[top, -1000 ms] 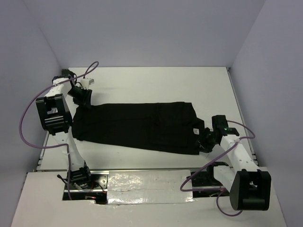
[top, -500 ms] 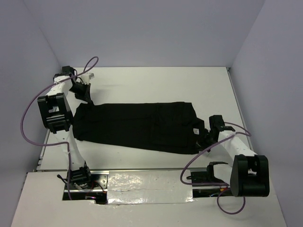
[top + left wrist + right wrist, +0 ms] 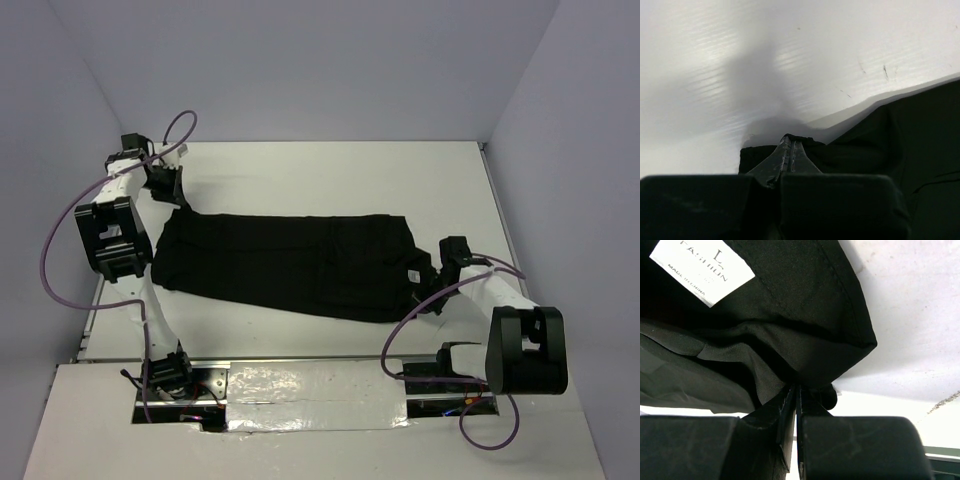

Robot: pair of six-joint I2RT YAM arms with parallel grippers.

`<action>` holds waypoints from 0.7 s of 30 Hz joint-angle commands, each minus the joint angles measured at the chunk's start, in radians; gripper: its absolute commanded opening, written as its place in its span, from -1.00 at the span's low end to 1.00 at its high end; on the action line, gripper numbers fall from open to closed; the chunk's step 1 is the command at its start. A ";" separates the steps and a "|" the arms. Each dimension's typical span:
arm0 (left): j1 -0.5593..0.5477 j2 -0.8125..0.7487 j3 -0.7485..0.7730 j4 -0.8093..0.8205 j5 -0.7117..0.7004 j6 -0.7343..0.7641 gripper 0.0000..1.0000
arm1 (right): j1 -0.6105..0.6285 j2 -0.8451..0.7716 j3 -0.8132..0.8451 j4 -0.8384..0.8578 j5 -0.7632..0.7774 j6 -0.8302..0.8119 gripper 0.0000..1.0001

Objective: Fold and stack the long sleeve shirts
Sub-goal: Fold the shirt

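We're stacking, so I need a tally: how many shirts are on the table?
1: a plain black soft-fabric long-sleeved shirt spread across the middle of the white table, its ends pinched by the left tool and right tool. More could lie out of view.

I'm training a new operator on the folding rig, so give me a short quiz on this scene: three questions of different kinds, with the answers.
1. True or false: the left hand and the right hand are both shut on the black shirt.
2. The white tag sits at the shirt's end held by: A) the left hand, B) the right hand, C) neither.
3. Which size letter is printed on the tag?
Key: 1 true; 2 B; 3 L.
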State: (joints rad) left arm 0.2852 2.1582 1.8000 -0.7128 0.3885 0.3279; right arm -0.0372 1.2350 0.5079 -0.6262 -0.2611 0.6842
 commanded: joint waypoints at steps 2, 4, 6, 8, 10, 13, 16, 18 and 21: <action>0.031 -0.020 -0.017 0.094 0.021 -0.058 -1.00 | 0.006 0.023 0.017 0.080 0.148 -0.025 -0.81; 0.040 -0.044 -0.045 0.145 0.032 -0.076 -1.00 | 0.006 0.026 0.021 0.082 0.149 -0.028 -0.81; 0.052 -0.067 -0.094 0.197 0.050 -0.098 -1.00 | 0.005 0.032 0.012 0.088 0.148 -0.028 -0.81; 0.063 -0.070 -0.131 0.226 0.050 -0.130 -1.00 | 0.007 0.035 0.004 0.094 0.149 -0.028 -0.81; 0.072 -0.051 -0.130 0.223 0.023 -0.136 -0.96 | 0.007 0.037 -0.002 0.100 0.142 -0.028 -0.81; 0.072 -0.021 -0.114 0.196 0.019 -0.112 -0.83 | 0.005 0.024 -0.006 0.120 0.120 -0.035 -0.81; 0.071 -0.031 -0.125 0.190 0.071 -0.099 -0.55 | 0.008 0.017 0.010 0.102 0.128 -0.048 -0.76; 0.072 -0.043 -0.116 0.162 0.095 -0.092 -0.36 | 0.008 0.003 0.038 0.079 0.135 -0.061 -0.59; 0.077 -0.047 -0.045 0.066 0.110 -0.082 0.04 | 0.007 -0.032 0.075 -0.002 0.164 -0.071 -0.32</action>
State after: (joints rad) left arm 0.3576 2.1429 1.6821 -0.5728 0.4389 0.2379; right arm -0.0319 1.2331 0.5377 -0.6014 -0.2131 0.6502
